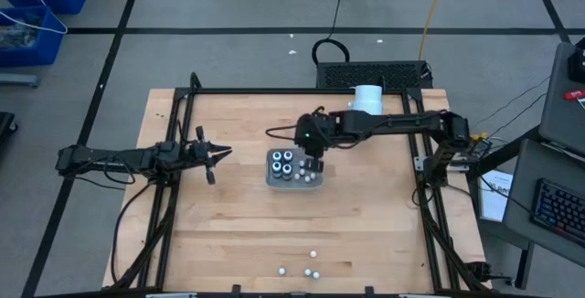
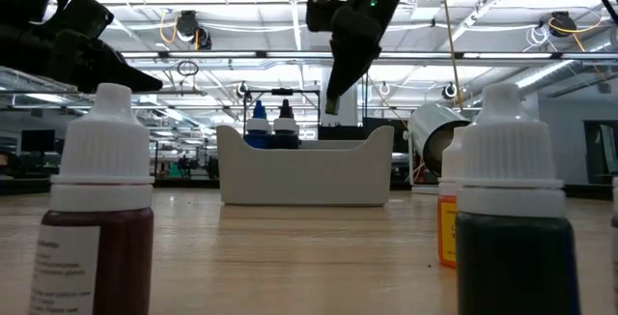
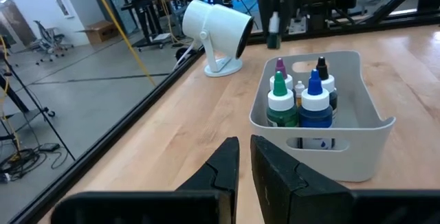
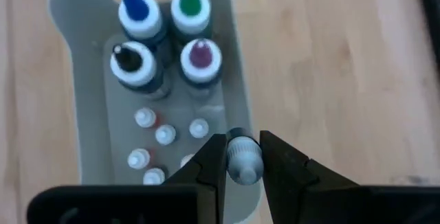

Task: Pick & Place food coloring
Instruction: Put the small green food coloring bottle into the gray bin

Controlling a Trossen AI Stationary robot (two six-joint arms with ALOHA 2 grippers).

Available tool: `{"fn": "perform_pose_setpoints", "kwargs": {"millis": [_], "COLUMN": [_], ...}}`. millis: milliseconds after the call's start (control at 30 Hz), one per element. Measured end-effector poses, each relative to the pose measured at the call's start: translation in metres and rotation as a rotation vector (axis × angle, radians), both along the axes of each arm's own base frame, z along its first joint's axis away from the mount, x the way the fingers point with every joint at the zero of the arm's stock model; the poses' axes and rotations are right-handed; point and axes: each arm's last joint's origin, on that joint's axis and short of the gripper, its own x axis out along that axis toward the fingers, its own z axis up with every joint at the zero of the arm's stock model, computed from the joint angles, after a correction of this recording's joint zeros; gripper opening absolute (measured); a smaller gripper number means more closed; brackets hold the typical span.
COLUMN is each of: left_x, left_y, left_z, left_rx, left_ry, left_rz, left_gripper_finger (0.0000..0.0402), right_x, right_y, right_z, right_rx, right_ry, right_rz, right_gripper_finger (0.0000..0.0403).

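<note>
A pale grey tray (image 1: pixel 274 181) stands mid-table. It holds large bottles with blue, green, black and purple tips (image 4: pixel 165 42) and several tiny white-capped bottles (image 4: pixel 155 138). My right gripper (image 4: pixel 243 162) hangs above the tray's right part, shut on one small food coloring bottle (image 3: pixel 273 30). Four more small bottles stand upright on their bases by the near edge (image 1: pixel 309 267), two of them close to the low camera (image 2: pixel 97 199) (image 2: pixel 507 209). My left gripper (image 3: pixel 245 157) waits slightly open, left of the tray. My right gripper pinches the small bottle between its two fingers by the white ribbed cap (image 4: pixel 242 148), coming from above and pointing down. The bottle is lifted clear over the tray and hangs upright, its dark body (image 3: pixel 273 41) below the fingertips.
A large white cylinder (image 1: pixel 367 98) lies on its stand beyond the tray near the far edge. A small orange bottle (image 2: pixel 446 230) stands near the low camera. Black frame rails (image 1: pixel 174 188) run along both sides of the table. Bare wood lies between the tray and the near edge.
</note>
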Motion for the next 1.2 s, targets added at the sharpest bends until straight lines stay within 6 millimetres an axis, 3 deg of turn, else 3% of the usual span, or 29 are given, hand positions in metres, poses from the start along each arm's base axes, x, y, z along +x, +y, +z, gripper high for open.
{"fn": "perform_pose_setpoints", "kwargs": {"millis": [233,600,933,1200], "left_x": [0.000,0.000,0.000,0.000], "left_y": [0.000,0.000,0.000,0.000], "left_z": [0.000,0.000,0.000,0.000], "left_rx": [0.011,0.015,0.014,0.014], "left_ry": [0.006,0.005,0.005,0.005], "left_rz": [-0.002,-0.003,-0.002,-0.002], "left_gripper_finger": [0.0047,0.0047,0.0047,0.0047], "right_x": [0.014,0.021,0.020,0.011], "right_y": [-0.001,-0.002,-0.002,-0.001], "right_z": [-0.031,-0.053,-0.057,-0.085], "right_rx": [0.004,0.013,0.022,0.019], "right_ry": [0.072,0.133,0.145,0.156], "right_rz": [0.029,0.019,0.002,0.010], "right_gripper_finger": [0.0059,0.0059,0.0059,0.0059]}}
